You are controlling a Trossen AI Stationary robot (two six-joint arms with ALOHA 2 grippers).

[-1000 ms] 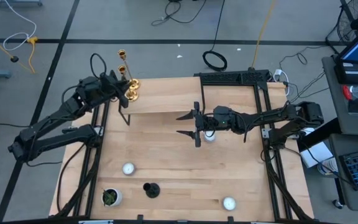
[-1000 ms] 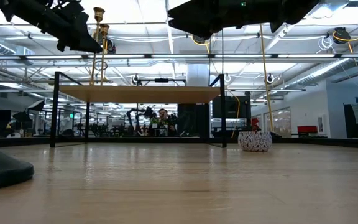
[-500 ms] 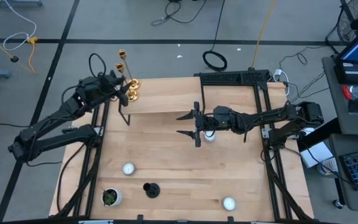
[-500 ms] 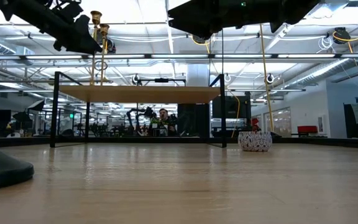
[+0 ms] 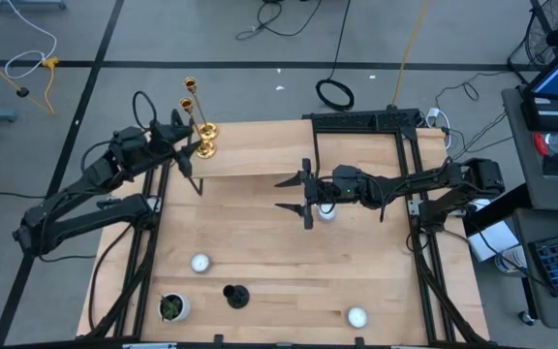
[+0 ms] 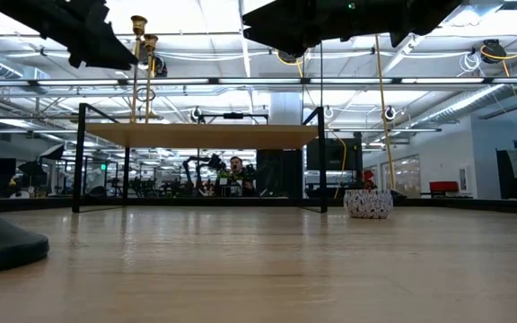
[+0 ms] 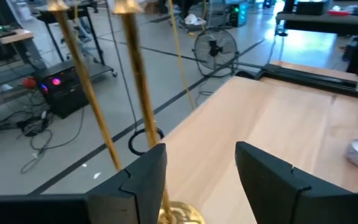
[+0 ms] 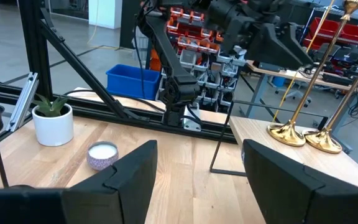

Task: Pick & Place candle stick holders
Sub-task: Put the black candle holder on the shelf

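Retreated left end effector point(image 5: 184, 147) leaves slim gold candlesticks point(image 5: 204, 136) upright.

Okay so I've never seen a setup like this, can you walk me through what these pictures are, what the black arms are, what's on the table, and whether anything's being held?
These are four camera views of a two-armed robot at a wooden table: one from above, one from table height, and one from each arm's wrist.

Seen from above, the left gripper sits open near two gold candlesticks, which stand on a raised shelf at the table's far side. Its wrist camera shows those stems just past its fingers, not clamped.

The right gripper hangs open above the table's middle, next to a tealight cup.

Nearer the front lie two more cups, a black candlestick and a potted plant.

Nothing is held.
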